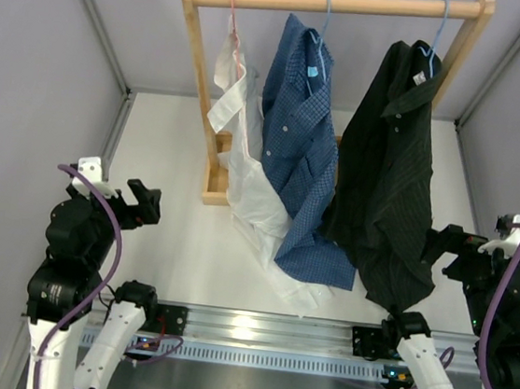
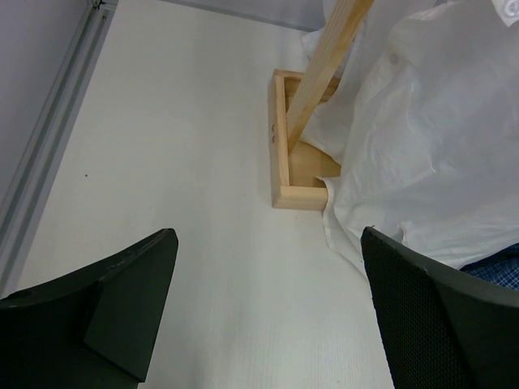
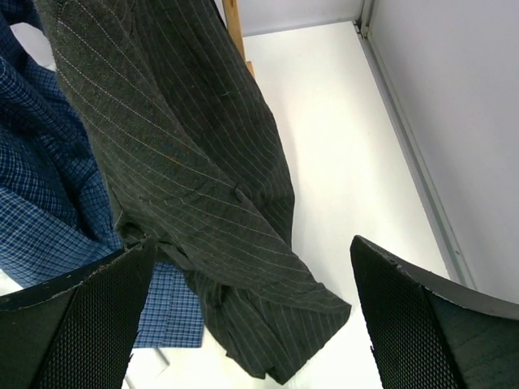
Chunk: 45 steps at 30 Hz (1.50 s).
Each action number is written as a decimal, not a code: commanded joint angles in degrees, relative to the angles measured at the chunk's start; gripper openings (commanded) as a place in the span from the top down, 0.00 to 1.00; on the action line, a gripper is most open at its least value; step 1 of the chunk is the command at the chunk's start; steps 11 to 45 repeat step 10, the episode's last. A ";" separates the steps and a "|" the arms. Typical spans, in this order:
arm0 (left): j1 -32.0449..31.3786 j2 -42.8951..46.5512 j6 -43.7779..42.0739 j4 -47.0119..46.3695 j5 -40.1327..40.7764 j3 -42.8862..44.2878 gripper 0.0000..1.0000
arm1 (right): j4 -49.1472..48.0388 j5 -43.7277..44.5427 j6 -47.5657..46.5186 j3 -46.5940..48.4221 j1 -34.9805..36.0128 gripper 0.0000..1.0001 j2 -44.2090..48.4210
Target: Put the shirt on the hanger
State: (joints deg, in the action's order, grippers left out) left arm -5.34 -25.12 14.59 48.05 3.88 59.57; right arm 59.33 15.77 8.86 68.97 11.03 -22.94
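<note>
- Shirt (image 1: 389, 172) looked soft, light and floppy, hung on the hanger (image 1: 440, 27); I judged the collar or shoulder the best place to pinch.
- Left gripper (image 2: 268, 237) was spread wide and empty; right gripper (image 3: 253, 241) was the same.

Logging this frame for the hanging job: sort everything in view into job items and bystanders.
Job items:
black pinstriped shirt
light-blue hanger carrying it

Bystanders:
blue checked shirt
white garment
pink hanger
wooden rack

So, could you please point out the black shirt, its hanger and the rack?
black shirt (image 1: 387, 190): top view, on its front panel.
hanger (image 1: 441, 32): top view, on its hook.
rack (image 1: 357, 6): top view, on its top rail.
</note>
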 commanded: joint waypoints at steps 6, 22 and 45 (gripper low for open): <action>-0.19 -0.19 -0.18 -2.96 -0.10 -0.07 0.02 | -2.90 -1.44 -0.25 -0.33 0.31 0.00 0.26; -0.19 -0.54 -0.26 -2.88 -0.10 0.19 0.02 | -3.17 -1.18 -0.07 -0.50 0.40 0.01 0.09; -0.19 -0.54 -0.26 -2.88 -0.10 0.19 0.02 | -3.17 -1.18 -0.07 -0.50 0.40 0.01 0.09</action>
